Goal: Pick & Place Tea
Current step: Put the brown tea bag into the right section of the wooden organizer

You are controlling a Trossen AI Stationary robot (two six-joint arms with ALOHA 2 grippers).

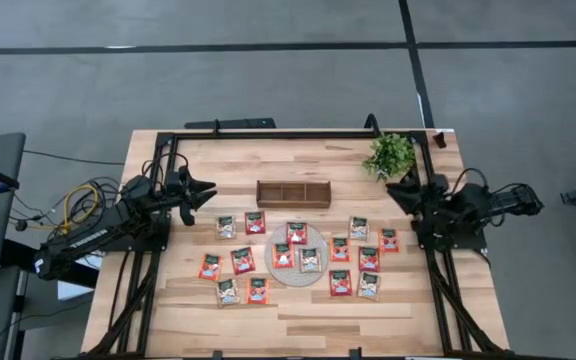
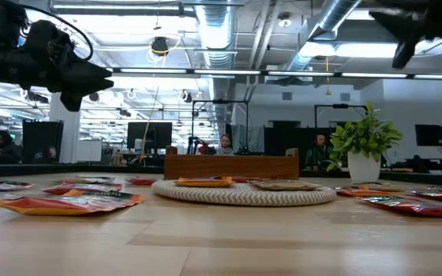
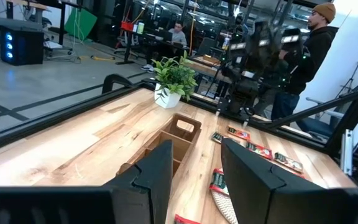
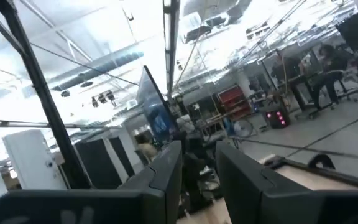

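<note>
Several small square tea sachets, red-orange or pale, lie flat on the wooden table on both sides of a round grey-beige mat. Three sachets lie on the mat itself. A brown three-compartment wooden tray stands beyond them. My left gripper hovers open near the table's left edge, level, pointing toward the tray, with nothing between its fingers. My right gripper hovers open near the right edge, tipped upward, empty.
A potted green plant stands at the far right corner, close to my right arm. A black frame runs around the table's edges. People sit and stand in the room beyond the table. Bare wood lies along the near edge.
</note>
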